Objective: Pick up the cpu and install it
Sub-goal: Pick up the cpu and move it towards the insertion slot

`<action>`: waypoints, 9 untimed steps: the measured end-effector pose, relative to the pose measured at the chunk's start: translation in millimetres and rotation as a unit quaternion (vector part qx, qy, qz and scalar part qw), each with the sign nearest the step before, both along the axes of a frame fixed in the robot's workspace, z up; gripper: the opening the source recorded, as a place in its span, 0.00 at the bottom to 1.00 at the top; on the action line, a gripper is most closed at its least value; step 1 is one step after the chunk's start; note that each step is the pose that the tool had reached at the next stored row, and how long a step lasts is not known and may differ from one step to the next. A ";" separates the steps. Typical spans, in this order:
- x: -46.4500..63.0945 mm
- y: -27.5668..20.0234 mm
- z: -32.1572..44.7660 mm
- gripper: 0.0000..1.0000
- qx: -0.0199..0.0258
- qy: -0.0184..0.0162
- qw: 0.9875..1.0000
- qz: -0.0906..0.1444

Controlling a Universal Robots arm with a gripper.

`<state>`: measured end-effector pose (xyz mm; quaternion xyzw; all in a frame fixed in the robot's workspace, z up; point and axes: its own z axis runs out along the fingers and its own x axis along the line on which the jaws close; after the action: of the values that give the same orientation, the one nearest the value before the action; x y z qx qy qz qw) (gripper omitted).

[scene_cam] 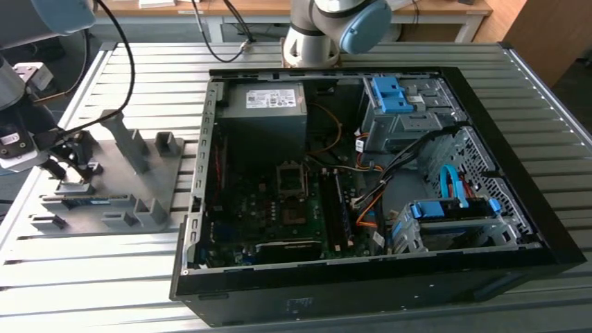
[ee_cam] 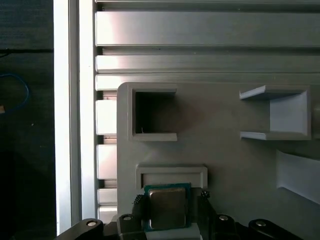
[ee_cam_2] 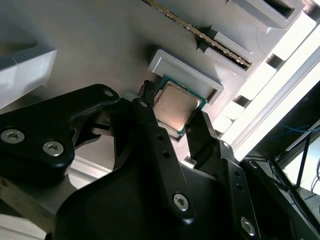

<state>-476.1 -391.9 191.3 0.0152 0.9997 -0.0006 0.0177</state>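
Gripper: low over the grey fixture plate, astride the cpu; cannot tell whether clamped on it or merely set either side
Cpu: flat in its fixture pocket, metal top up; seen in both wrist views
Socket: inside the open computer case; well apart from the fixture
Progress: early, by judgement; cpu not yet lifted; carrying and installing left

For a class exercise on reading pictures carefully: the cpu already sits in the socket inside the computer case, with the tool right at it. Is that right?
No. The cpu is not inside the computer case; it lies in its holder on the grey fixture plate outside the case, as the first wrist view shows. The tool is right at it.
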 end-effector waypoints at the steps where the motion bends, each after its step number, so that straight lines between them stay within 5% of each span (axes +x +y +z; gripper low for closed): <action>1: 0.0 0.0 -0.1 0.53 0.000 0.000 1.000 0.000; 9: 1.1 -1.0 -2.8 0.53 0.000 0.002 1.000 0.000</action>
<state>-475.0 -392.9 188.5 0.0152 0.9998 -0.0007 0.0159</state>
